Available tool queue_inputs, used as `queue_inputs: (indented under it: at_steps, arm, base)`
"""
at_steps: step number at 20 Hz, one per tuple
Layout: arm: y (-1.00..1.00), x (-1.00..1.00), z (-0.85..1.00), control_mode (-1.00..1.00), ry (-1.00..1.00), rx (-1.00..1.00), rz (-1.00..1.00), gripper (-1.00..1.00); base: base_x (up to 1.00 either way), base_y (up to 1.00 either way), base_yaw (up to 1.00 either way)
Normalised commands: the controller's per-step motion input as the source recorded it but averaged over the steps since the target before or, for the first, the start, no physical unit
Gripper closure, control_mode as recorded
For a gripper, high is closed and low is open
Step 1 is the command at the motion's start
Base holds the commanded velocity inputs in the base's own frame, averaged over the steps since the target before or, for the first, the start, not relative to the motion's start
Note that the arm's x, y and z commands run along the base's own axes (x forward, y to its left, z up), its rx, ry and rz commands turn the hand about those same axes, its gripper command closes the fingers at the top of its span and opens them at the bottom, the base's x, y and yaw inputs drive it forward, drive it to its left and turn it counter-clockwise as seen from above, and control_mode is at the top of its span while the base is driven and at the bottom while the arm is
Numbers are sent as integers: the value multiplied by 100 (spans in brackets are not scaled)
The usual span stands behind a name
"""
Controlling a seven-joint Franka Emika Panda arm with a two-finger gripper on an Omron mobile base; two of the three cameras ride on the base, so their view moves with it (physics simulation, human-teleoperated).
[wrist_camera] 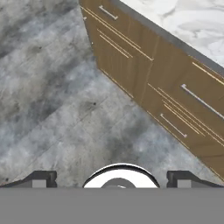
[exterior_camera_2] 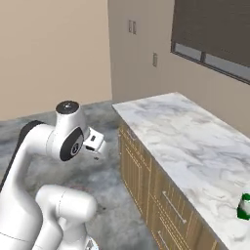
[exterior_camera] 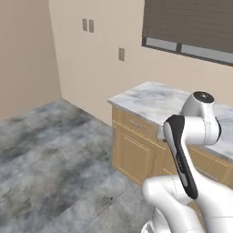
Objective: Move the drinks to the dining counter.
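The gripper [wrist_camera: 112, 177] hangs over bare grey floor [wrist_camera: 48, 87], its two fingertips [wrist_camera: 41, 178] spread wide apart, holding nothing. Just beside it runs one row of wood cabinets [wrist_camera: 166, 83] under one marble worktop [exterior_camera_2: 185, 141]. One green-and-white carton [exterior_camera_2: 244, 206] stands near that worktop's front edge, at the right.

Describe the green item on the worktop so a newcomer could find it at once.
Start at the marble worktop under the window blinds. Follow it toward the camera to the picture's right edge: the small green-and-white carton stands there, partly cut off. It is the one coloured thing on the pale stone.
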Motion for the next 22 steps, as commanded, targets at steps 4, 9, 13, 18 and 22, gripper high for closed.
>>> queue_inputs:
  at_steps: [4, 9, 13, 18, 22]
  arm:
    - [0, 0, 0, 100, 0, 0, 0, -100]
    - [0, 0, 0, 100, 0, 0, 0, -100]
    - [0, 0, 0, 100, 0, 0, 0, -100]
    - [0, 0, 0, 100, 0, 0, 0, -100]
    - [0, 0, 0, 100, 0, 0, 0, -100]
  base:
    - [24, 0, -46]
    - [30, -7, -69]
    - [13, -18, -82]
    - [22, -11, -79]
    - [24, -6, -60]
